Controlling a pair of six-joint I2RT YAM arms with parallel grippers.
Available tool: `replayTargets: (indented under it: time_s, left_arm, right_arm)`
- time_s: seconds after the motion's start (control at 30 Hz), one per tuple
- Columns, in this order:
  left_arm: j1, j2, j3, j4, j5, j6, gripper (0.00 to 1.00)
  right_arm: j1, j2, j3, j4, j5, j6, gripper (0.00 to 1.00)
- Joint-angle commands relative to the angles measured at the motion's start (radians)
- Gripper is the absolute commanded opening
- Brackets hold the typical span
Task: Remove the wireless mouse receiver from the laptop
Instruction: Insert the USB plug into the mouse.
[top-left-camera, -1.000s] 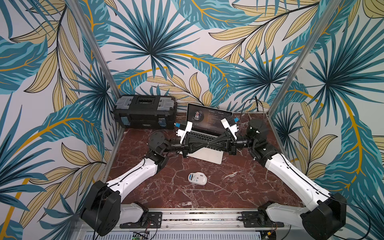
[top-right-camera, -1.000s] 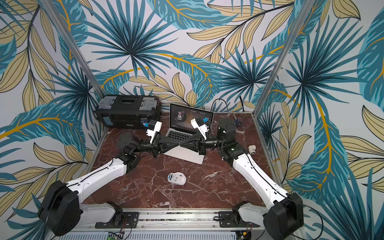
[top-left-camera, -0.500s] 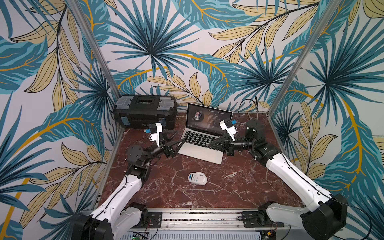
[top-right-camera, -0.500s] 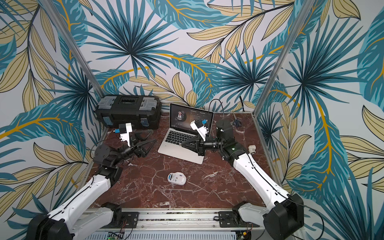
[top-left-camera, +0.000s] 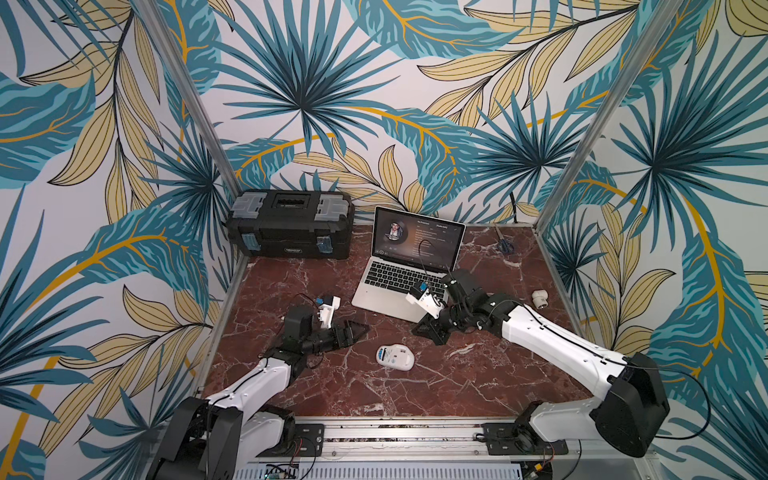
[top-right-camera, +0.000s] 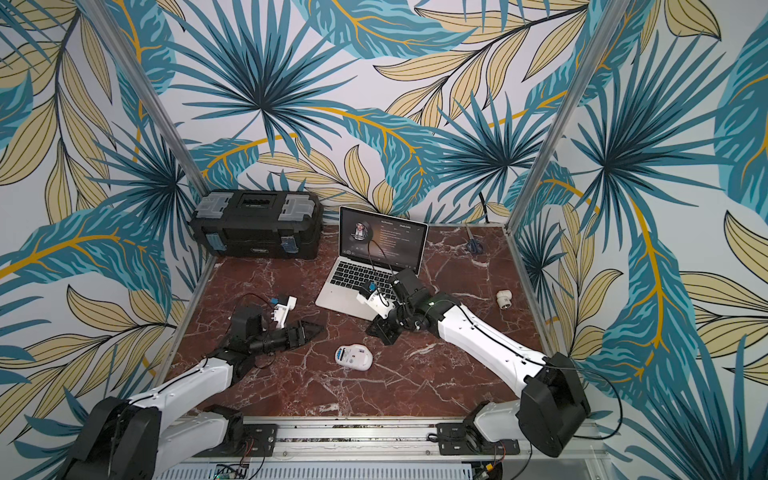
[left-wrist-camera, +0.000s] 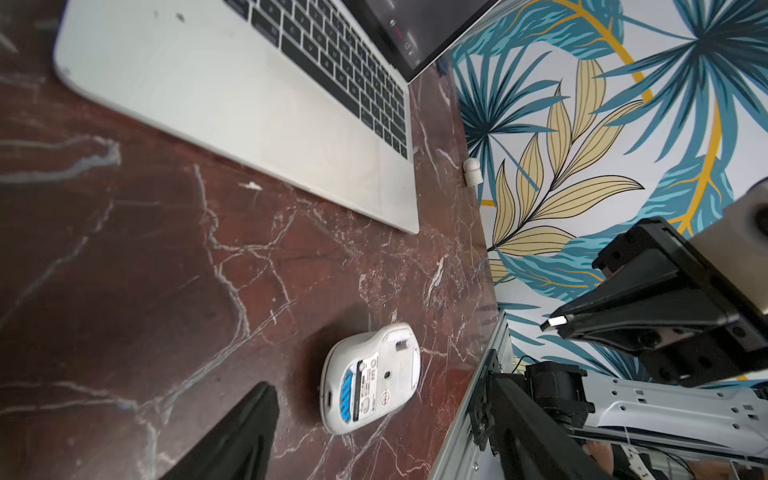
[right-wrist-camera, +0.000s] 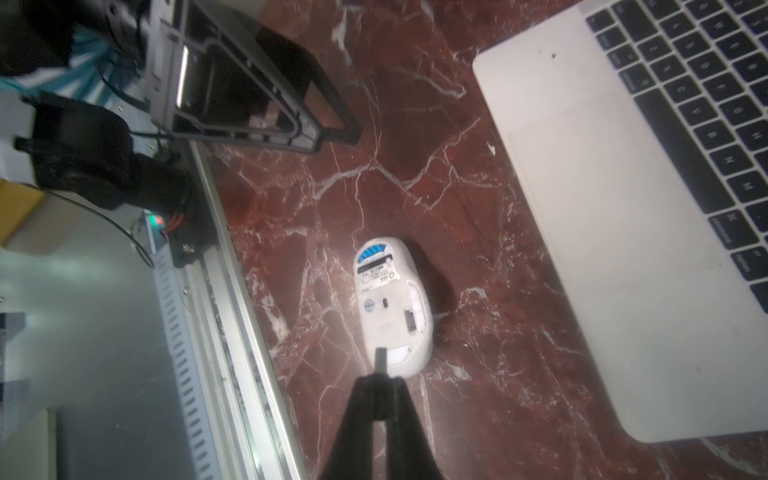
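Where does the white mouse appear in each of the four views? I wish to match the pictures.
Top view: the white mouse lies underside up on the marble, nearer the camera than the laptop.
Top view: the mouse at that same spot.
Left wrist: the mouse on the marble, apart from the laptop's front edge.
Right wrist: the mouse, label showing, apart from the laptop.
Shared landmark: the laptop.

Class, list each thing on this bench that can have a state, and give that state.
laptop: open, screen lit.
receiver: unplugged, pinched in the right fingers.
right fingers: shut on the receiver.
left fingers: open, empty.
mouse: upside down, untouched.
toolbox: lid closed.
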Motion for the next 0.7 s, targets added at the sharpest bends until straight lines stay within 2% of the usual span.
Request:
replayTargets:
  time_s: [0.0,0.17,0.27,0.67]
  left_arm:
    - [0.004,0.052,-0.034,-0.001,0.047,-0.015,0.84]
    - [0.004,0.137,-0.030,-0.001,0.077,0.012,0.81]
    - [0.003,0.183,-0.029,0.017,0.080,0.025,0.80]
    - [0.000,0.314,-0.054,0.096,0.122,0.061,0.70]
  right_arm:
    - [0.060,0.059,0.040,-0.154,0.140,-0.110,0.00]
    - [0.136,0.183,0.121,-0.220,0.252,-0.196,0.00]
    - [0.170,0.253,0.178,-0.226,0.265,-0.219,0.00]
    - [0.199,0.378,0.275,-0.228,0.332,-0.274,0.00]
